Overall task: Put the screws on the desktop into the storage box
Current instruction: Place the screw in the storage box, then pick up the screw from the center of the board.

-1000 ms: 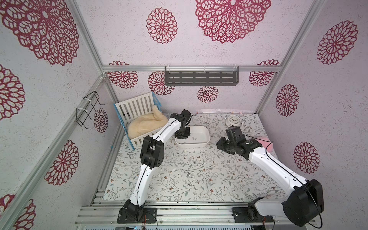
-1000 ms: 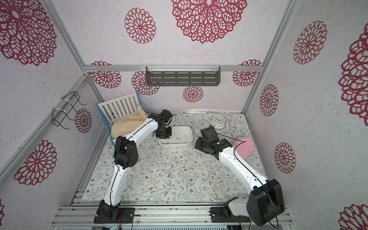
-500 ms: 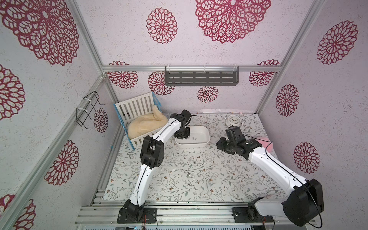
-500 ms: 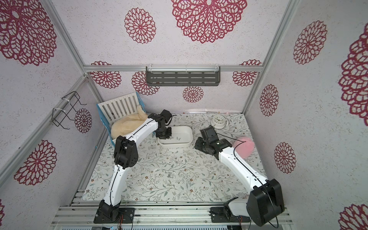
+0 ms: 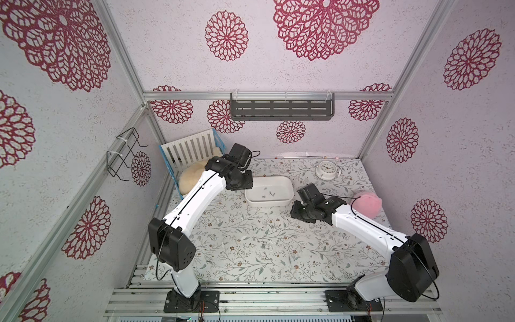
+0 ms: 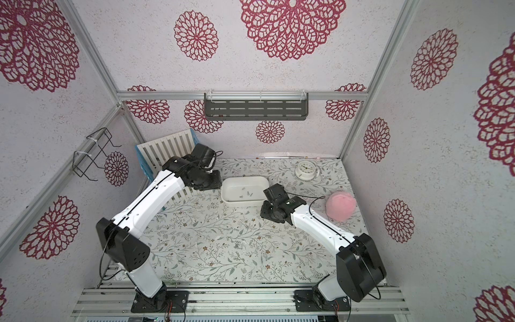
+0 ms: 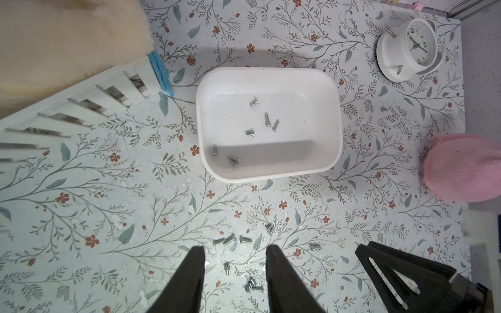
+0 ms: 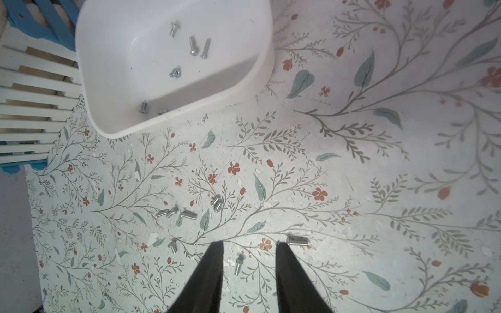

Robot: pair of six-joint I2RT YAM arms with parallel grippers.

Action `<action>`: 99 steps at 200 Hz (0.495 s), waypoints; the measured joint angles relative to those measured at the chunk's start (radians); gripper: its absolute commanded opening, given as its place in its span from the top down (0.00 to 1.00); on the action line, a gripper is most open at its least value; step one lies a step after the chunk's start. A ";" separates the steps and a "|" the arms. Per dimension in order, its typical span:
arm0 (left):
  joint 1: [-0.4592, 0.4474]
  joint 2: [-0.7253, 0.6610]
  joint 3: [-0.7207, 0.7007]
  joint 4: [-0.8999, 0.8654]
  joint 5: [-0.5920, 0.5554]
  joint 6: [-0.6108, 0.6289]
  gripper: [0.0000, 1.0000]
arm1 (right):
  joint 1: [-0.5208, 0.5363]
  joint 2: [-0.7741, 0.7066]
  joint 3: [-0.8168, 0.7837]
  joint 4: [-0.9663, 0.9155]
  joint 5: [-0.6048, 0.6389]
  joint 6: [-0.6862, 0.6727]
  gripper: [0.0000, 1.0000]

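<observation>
The white storage box stands at the back middle of the floral desktop, with several screws lying in it. More screws are scattered on the desktop in front of the box. My left gripper hovers high by the box's left end, open and empty. My right gripper hangs off the box's right front corner, also open, with a loose screw on the desktop below its gap.
A white slatted crib with a cream plush stands at the back left. A white clock lies at the back right and a pink plush near the right wall. A grey shelf hangs on the back wall.
My left gripper has drawn back slightly from over the box's left end and its jaws stand wider apart. The right arm has moved slightly left, toward the box.
</observation>
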 measured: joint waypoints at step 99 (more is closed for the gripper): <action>0.026 -0.219 -0.474 0.095 0.019 -0.055 0.54 | 0.033 0.085 -0.042 -0.005 -0.002 -0.020 0.62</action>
